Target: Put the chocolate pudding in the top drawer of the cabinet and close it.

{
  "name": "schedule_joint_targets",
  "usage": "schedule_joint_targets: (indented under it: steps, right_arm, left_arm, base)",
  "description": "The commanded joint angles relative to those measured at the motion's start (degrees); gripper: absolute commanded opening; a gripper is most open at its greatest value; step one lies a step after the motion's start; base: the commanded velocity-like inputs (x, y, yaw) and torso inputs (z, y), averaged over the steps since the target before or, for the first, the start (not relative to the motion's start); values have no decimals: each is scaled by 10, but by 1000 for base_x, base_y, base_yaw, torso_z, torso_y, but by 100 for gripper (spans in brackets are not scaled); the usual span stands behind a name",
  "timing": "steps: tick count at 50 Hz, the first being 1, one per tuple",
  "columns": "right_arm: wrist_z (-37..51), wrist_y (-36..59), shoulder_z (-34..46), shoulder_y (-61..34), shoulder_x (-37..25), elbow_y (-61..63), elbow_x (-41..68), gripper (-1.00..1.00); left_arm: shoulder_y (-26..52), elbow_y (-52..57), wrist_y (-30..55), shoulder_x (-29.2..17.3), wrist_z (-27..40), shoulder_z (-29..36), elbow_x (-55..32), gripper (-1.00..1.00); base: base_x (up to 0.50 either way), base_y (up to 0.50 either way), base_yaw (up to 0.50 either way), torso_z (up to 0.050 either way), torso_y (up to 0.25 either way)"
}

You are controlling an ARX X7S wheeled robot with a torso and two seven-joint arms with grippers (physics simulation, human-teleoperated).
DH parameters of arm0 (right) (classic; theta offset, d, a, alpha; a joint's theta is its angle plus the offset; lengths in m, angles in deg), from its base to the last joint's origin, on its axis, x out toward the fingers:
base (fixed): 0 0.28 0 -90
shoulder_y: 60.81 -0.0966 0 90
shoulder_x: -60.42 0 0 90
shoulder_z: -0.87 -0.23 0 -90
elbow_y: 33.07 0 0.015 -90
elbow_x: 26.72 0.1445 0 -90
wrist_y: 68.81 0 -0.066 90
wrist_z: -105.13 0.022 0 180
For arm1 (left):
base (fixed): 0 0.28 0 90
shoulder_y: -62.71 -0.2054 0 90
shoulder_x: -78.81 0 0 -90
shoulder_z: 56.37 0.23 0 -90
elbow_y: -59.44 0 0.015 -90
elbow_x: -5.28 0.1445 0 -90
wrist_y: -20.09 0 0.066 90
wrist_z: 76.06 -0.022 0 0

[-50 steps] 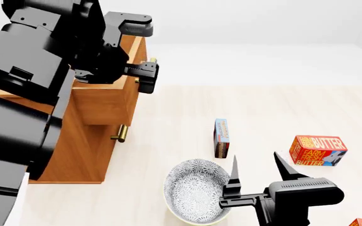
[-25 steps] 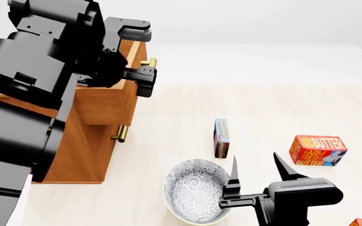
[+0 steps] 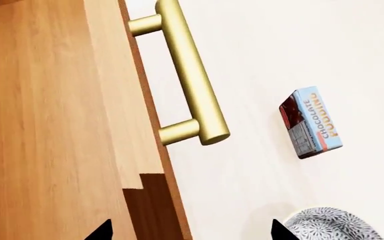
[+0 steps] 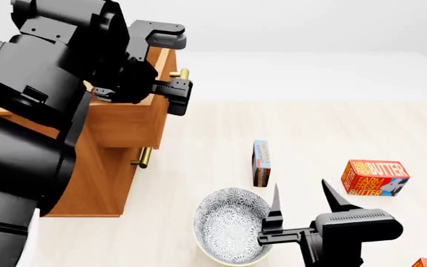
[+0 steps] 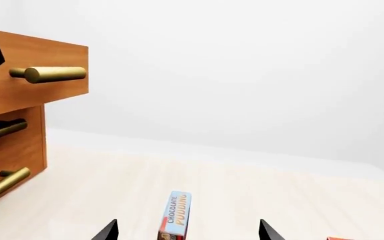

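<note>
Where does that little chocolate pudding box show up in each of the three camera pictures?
Head view: the chocolate pudding stands on edge on the floor, mid-picture, just beyond the patterned bowl.
Left wrist view: the box sits at the right, past the brass handle.
Right wrist view: the box sits at the bottom centre, partly cut off.
Shared landmark: the top drawer's brass handle on the cabinet.
</note>
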Motion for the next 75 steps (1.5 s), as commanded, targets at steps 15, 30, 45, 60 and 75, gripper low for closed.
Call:
schedule_joint_targets:
  steps: [15, 30, 45, 60, 75]
  right_arm:
    - [4, 2, -1, -1, -6, 3, 6, 100]
    - [5, -1, -3, 0, -9, 3, 11, 100]
    - [3, -18, -3, 3, -9, -12, 14, 100]
    - [5, -7, -5, -2, -12, -3, 23, 100]
    - [2, -32, -5, 3, -12, -23, 24, 100]
  left_arm:
    - [2, 25, -61, 1, 67, 260, -403, 100]
    - [6, 67, -105, 1, 108, 394, -582, 100]
    - [15, 96, -132, 2, 130, 416, -650, 100]
    - [37, 150, -161, 2, 166, 419, -702, 100]
    - [46, 180, -181, 2, 185, 418, -727, 100]
  base:
    - [0, 0, 0, 0, 0]
    - [0, 0, 0, 0, 0]
    - [0, 0, 0, 0, 0]
    - [0, 0, 0, 0, 0]
    - [-3, 0, 0, 0, 4]
